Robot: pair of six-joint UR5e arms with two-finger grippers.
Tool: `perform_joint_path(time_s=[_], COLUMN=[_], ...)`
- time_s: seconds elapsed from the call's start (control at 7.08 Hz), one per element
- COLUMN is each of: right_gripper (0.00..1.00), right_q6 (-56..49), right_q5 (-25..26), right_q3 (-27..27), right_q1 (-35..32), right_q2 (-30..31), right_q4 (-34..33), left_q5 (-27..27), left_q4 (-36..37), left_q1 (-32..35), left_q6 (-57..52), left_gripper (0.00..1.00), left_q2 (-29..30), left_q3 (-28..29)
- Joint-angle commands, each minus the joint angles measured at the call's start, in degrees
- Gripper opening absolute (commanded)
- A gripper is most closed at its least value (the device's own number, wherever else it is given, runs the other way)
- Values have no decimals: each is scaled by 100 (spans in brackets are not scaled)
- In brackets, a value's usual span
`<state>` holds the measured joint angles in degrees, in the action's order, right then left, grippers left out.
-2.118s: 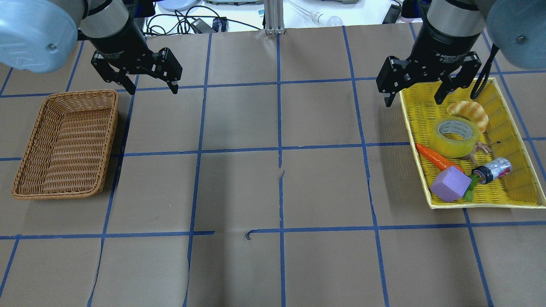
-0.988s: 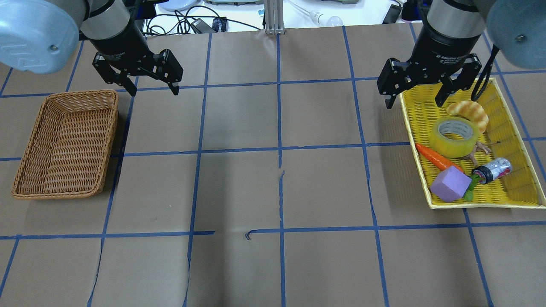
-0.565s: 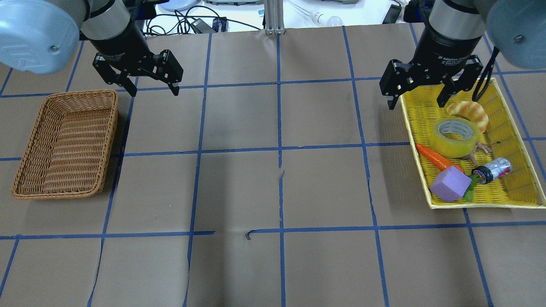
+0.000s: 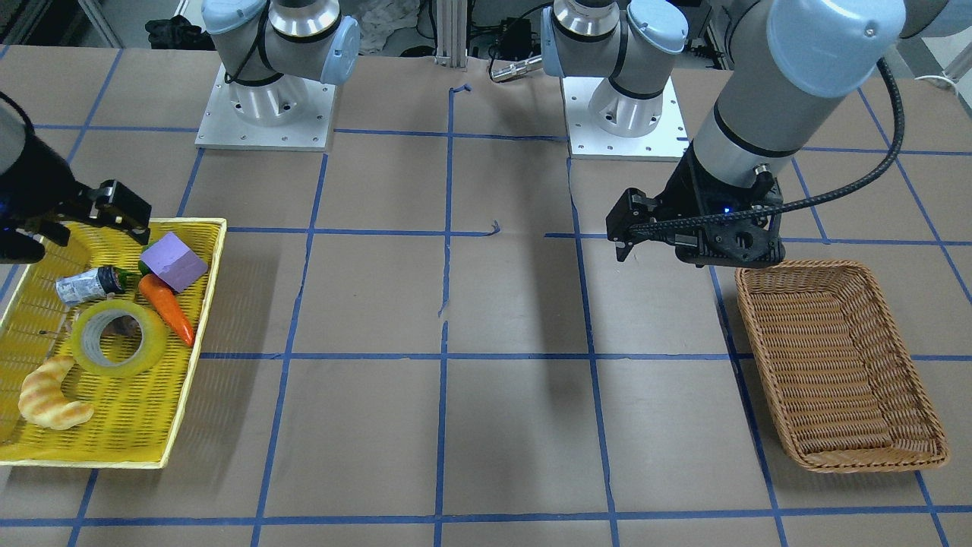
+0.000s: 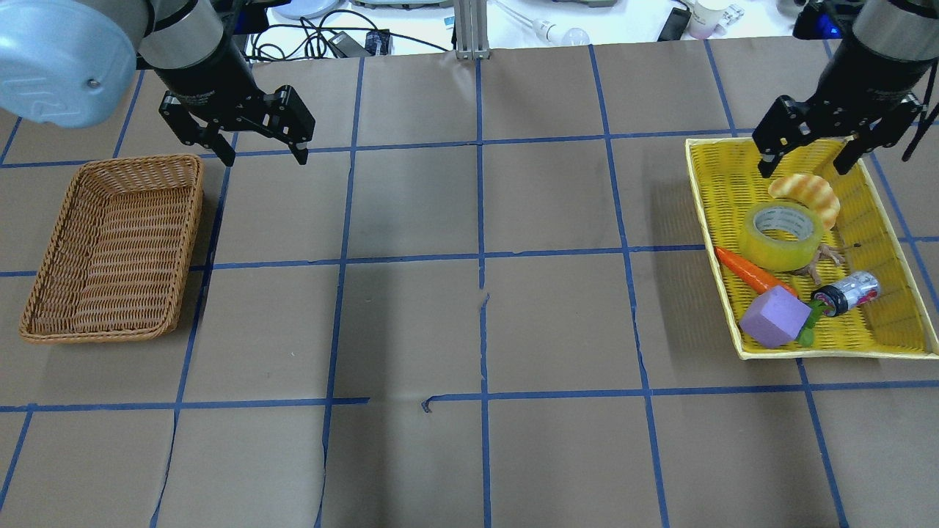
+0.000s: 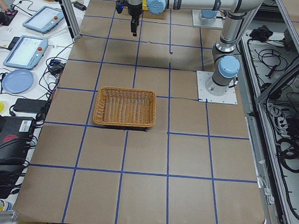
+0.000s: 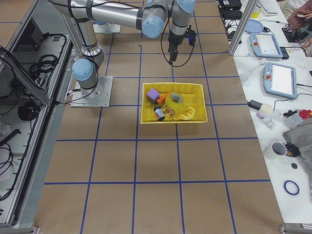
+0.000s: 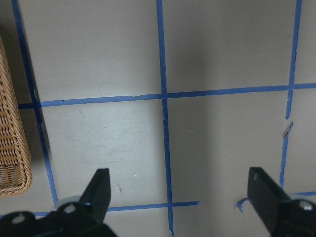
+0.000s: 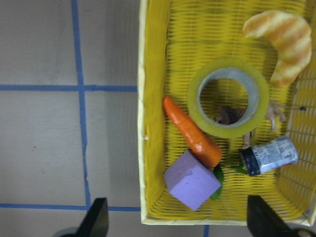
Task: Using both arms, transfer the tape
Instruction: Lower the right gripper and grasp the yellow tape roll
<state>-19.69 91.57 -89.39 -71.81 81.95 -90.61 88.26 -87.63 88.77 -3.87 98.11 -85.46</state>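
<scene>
tape (image 5: 769,251) in yellow tray (image 5: 722,192), near wide-spread right tool (image 5: 805,169); left tool (image 5: 264,157), also wide, well apart

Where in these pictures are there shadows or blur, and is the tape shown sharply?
Overhead exterior: broad soft shadows lie on the table; the tape is sharp. Right wrist-mounted: the tape is in focus, the jaws of the right gripper are blurred at the bottom edge. Left wrist-mounted: a darker patch in the middle, the left gripper equally blurred.
</scene>
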Motion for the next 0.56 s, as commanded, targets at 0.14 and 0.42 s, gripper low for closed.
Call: perform_joint_path(time_s=[0.14,0.42], right_gripper=[100,100], right_q6=[-815,-817], right_q5=[238,238], right_q3=[-341,-570], right_q1=[703,809], right_q2=[-950,-1346], right_q4=[-1499,-1968], left_q5=[-20,-46], left_q4=[17,26], left_q1=[0,0], left_q6=[0,0], left_gripper=[100,100], left_q2=[41,59], left_q3=[-6,-6])
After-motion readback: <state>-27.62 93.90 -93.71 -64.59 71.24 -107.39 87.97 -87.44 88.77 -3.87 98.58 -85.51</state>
